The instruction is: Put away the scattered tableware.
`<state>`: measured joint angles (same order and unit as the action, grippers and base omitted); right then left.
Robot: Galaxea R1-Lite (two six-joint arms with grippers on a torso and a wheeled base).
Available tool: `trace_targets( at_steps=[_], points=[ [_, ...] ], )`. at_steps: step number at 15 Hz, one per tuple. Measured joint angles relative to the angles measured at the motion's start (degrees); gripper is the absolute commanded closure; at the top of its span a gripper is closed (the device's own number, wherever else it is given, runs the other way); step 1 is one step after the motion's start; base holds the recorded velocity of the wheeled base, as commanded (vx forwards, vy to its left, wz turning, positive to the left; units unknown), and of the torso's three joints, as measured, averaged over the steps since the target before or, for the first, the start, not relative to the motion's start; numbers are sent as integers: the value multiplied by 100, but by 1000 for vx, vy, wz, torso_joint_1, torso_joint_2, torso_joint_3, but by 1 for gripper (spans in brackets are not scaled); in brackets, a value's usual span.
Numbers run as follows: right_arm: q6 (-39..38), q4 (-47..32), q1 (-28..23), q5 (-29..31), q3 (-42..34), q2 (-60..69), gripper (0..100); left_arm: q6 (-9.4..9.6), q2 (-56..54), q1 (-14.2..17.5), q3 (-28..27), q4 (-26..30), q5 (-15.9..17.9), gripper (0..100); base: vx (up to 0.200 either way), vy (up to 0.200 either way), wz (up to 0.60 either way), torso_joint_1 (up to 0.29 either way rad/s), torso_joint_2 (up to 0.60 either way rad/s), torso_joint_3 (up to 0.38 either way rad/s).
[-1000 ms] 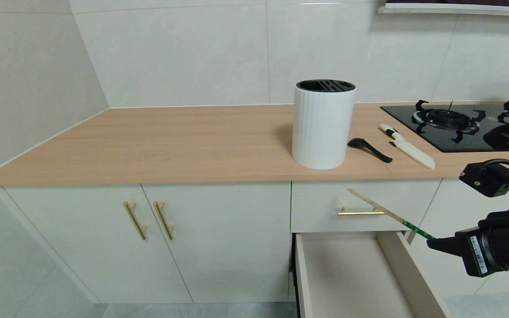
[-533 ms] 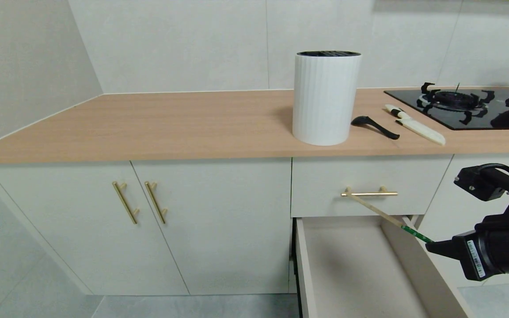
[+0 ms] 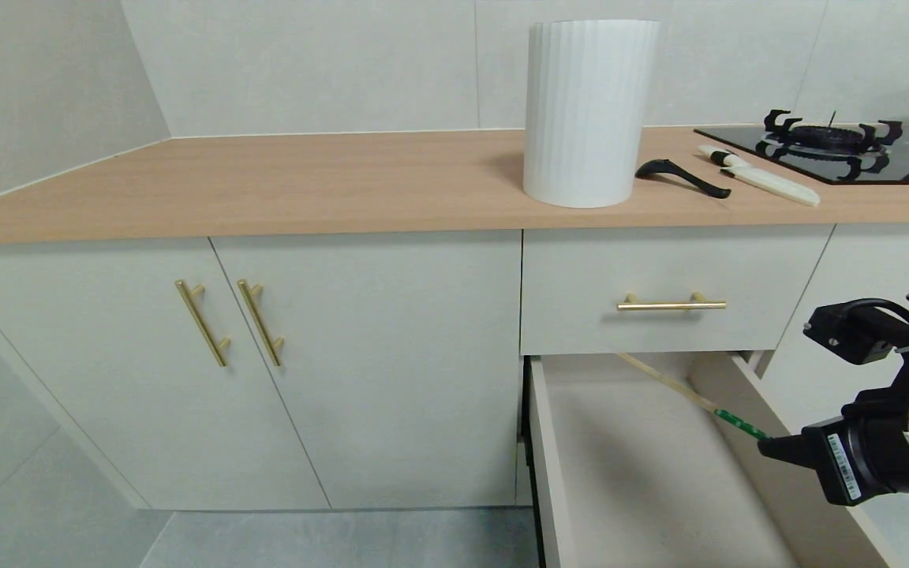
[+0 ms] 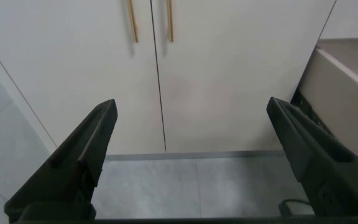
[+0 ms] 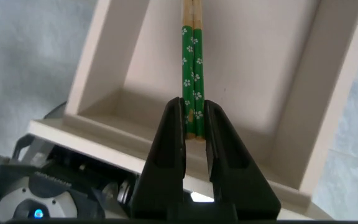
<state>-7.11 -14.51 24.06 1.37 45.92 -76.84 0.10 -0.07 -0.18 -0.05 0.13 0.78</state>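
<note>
- Right gripper, we see, is clamped on the green, flower-printed ends of a pair of chopsticks, with its two black fingers pressed against them from either side.
- We find the chopsticks lying side by side. They slant from the gripper out over the open drawer, with their pale tips toward its back, under the closed drawer front above. We cannot tell whether the tips touch the drawer.
- Left gripper we see with its fingers spread wide, low in front of the cabinet doors beside the drawer.
- On the countertop we note a white ribbed holder standing upright. Just beside it lie a black spoon and a white knife, near the gas hob.
</note>
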Motion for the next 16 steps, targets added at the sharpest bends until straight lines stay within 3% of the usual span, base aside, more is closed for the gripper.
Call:
trace_targets(
  at_steps=[10, 16],
  points=[
    [11, 274, 138, -2, 0, -599, 100, 0, 0, 0, 0, -4, 1, 0, 0, 0, 0, -2, 7, 4],
    [-756, 1460, 289, 95, 178, -2261, 100, 0, 0, 0, -5, -4, 0, 0, 0, 0, 0, 0, 0, 0]
  ],
)
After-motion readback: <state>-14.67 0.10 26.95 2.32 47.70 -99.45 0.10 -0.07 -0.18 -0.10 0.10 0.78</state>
